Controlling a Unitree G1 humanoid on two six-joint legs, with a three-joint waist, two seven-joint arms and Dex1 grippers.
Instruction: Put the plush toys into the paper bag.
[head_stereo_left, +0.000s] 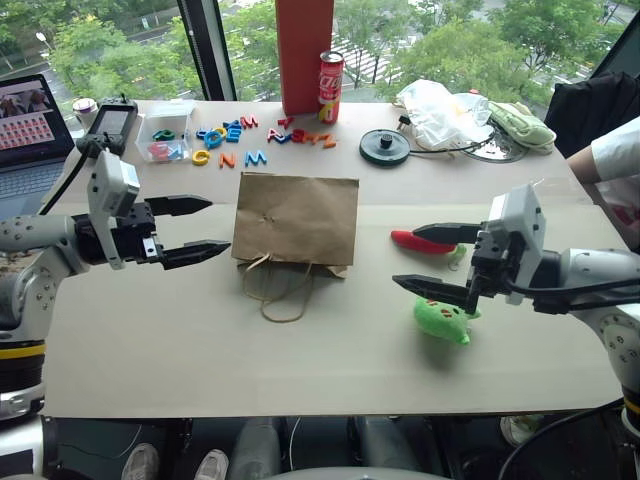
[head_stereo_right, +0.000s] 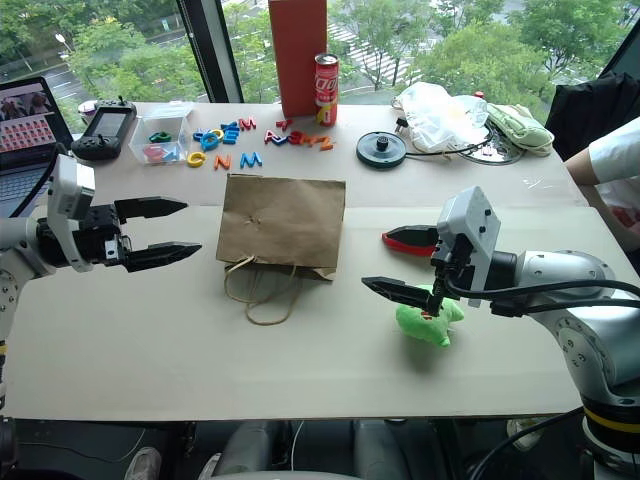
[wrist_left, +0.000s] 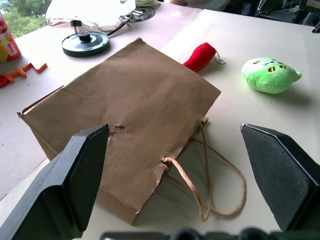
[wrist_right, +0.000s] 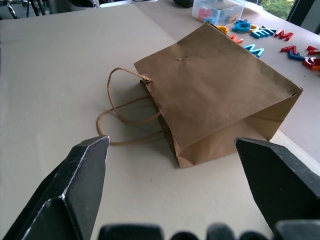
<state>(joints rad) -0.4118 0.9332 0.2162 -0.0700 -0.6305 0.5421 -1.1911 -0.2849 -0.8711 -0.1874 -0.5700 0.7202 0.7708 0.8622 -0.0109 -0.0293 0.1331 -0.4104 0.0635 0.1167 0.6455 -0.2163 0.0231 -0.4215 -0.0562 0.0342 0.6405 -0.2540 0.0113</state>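
Brown paper bag (head_stereo_left: 296, 219) laid flat at table centre, handles toward near edge; nothing bagged yet. Green plush (head_stereo_left: 443, 320) and red chilli plush (head_stereo_left: 424, 242) seen right of bag. Left gripper (head_stereo_left: 193, 228) and right gripper (head_stereo_left: 432, 258) held wide, empty

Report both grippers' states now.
Left gripper: open, holding nothing, beside the paper bag.
Right gripper: open, holding nothing, above the green plush toy.

Paper bag (head_stereo_left: 296, 218) flat mid-table, both plush toys (head_stereo_left: 441, 320) to its right
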